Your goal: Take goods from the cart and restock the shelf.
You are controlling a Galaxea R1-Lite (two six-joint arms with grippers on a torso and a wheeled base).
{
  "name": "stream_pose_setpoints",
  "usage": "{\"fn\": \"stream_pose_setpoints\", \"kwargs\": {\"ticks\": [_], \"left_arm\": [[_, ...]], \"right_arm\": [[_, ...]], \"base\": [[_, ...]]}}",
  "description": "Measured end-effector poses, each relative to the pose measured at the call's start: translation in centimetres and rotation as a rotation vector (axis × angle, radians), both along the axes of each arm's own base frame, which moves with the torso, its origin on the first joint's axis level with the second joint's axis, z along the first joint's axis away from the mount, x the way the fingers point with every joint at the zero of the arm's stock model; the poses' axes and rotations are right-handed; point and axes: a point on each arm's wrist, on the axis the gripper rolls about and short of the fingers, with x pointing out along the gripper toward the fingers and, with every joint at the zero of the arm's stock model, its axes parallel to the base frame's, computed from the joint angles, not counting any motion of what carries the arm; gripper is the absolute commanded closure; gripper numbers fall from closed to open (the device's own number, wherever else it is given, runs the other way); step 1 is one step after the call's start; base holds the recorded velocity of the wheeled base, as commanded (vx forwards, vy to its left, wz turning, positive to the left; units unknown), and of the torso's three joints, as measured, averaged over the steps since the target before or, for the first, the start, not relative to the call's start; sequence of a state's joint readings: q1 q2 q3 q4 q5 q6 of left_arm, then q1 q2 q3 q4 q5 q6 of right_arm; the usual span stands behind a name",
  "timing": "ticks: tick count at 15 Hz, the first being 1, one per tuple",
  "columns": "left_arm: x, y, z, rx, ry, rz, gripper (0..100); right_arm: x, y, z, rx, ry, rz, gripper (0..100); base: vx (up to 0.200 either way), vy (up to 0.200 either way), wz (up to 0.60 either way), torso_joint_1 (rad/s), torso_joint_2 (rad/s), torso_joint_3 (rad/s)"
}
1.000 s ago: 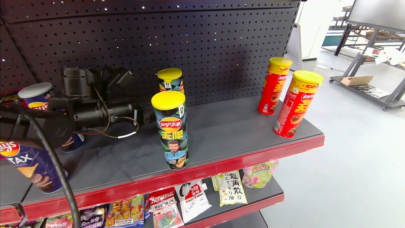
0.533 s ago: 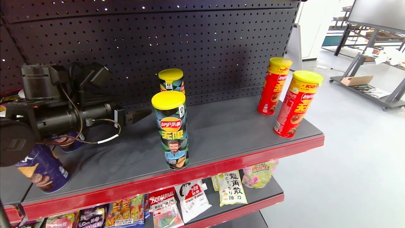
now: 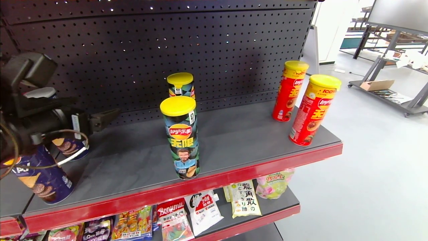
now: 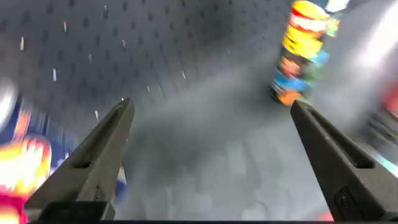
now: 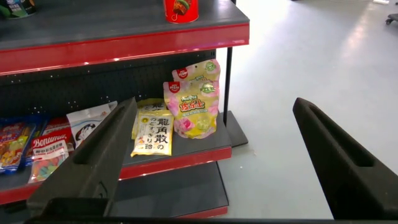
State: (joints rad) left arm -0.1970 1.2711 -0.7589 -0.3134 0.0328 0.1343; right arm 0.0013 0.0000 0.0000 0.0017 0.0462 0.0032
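Note:
A dark green chip can with a yellow lid (image 3: 180,137) stands upright near the front of the grey upper shelf (image 3: 234,140), and a second like it (image 3: 180,85) stands behind. My left gripper (image 3: 112,115) hovers over the shelf well left of these cans, open and holding nothing. In the left wrist view its fingers (image 4: 211,104) stand wide apart, with the green can (image 4: 298,56) ahead and off to one side. My right gripper (image 5: 216,102) is open and empty, lower down in front of the lower shelves.
Two red cans (image 3: 289,90) (image 3: 314,110) stand at the shelf's right end. Blue cans (image 3: 40,174) (image 3: 68,145) stand at its left, under my left arm. Snack bags (image 5: 196,99) lie on the lower shelf. A pegboard wall (image 3: 200,43) backs the shelf. Open floor lies to the right.
My left arm has drawn back to the left, away from the front green can. The can stands where it was.

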Motion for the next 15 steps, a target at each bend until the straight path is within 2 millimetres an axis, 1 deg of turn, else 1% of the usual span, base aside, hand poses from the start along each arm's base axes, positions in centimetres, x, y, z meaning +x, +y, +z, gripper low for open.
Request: {"fn": "stream_pose_setpoints", "kwargs": {"ticks": [1, 3, 4, 5, 6, 7, 8, 9, 11, 13, 15], "left_arm": [[-1.9, 0.2, 0.4, -0.018, 0.020, 0.006, 0], [-6.8, 1.1, 1.1, -0.042, 0.045, 0.002, 0], [-8.9, 1.5, 1.2, -0.053, 0.047, -0.012, 0], [-11.5, 2.0, 1.1, -0.067, 0.031, -0.025, 0], [-13.8, 2.5, 0.6, -0.080, 0.011, -0.034, 0], [-15.5, 2.9, -0.2, -0.087, -0.003, -0.040, 0], [-17.2, 3.3, -1.4, -0.095, -0.021, -0.046, 0], [-18.7, 3.6, -2.8, -0.102, -0.033, -0.046, 0], [-20.6, 4.1, -5.2, -0.149, -0.058, -0.043, 0], [-21.9, 4.3, -6.6, -0.207, -0.083, -0.045, 0], [-22.6, 4.4, -7.9, -0.223, -0.095, -0.066, 0]], "right_arm": [[0.0, 0.0, 0.0, 0.000, 0.000, 0.000, 0], [0.0, 0.0, 0.0, 0.000, 0.000, 0.000, 0], [0.0, 0.0, 0.0, 0.000, 0.000, 0.000, 0], [0.0, 0.0, 0.0, 0.000, 0.000, 0.000, 0], [0.0, 0.0, 0.0, 0.000, 0.000, 0.000, 0], [0.0, 0.0, 0.0, 0.000, 0.000, 0.001, 0], [0.0, 0.0, 0.0, 0.000, 0.000, 0.000, 0], [0.0, 0.0, 0.0, 0.000, 0.000, 0.001, 0], [0.0, 0.0, 0.0, 0.000, 0.000, 0.000, 0], [0.0, 0.0, 0.0, 0.000, 0.000, 0.001, 0], [0.0, 0.0, 0.0, 0.000, 0.000, 0.000, 0]], "base": [[0.000, 0.000, 0.00, 0.000, 0.00, 0.000], [0.000, 0.000, 0.00, 0.000, 0.00, 0.000], [0.000, 0.000, 0.00, 0.000, 0.00, 0.000], [0.000, 0.000, 0.00, 0.000, 0.00, 0.000], [0.000, 0.000, 0.00, 0.000, 0.00, 0.000], [0.000, 0.000, 0.00, 0.000, 0.00, 0.000], [0.000, 0.000, 0.00, 0.000, 0.00, 0.000], [0.000, 0.000, 0.00, 0.000, 0.00, 0.000], [0.000, 0.000, 0.00, 0.000, 0.00, 0.000], [0.000, 0.000, 0.00, 0.000, 0.00, 0.000], [0.000, 0.000, 0.00, 0.000, 0.00, 0.000]]}}
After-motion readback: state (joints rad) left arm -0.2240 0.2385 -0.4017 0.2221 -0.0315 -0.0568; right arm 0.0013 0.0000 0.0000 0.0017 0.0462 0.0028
